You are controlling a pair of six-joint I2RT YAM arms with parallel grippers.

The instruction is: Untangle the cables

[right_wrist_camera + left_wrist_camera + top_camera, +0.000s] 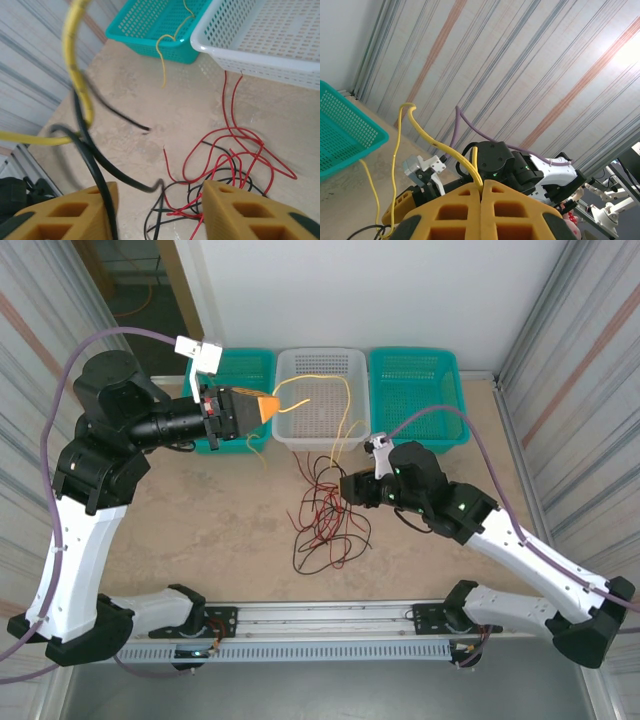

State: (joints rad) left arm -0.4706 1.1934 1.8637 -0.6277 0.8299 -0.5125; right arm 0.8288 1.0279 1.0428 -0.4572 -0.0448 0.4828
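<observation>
Clenches yellow cable (436, 142) in left pincer (270, 406) at 11 o'clock, likely drawing it clear of the others; poises right pincer (160, 195) released over red and black cables (322, 523).

Three perforated plastic baskets in a row along the far edge of the beige, mottled table (190, 540): left teal basket (248, 353), white basket (322, 352) in the middle, right teal basket (413, 353). Striped walls (590, 350) flank left and right. A slotted aluminium rail (320, 613) runs along the near edge.
</observation>
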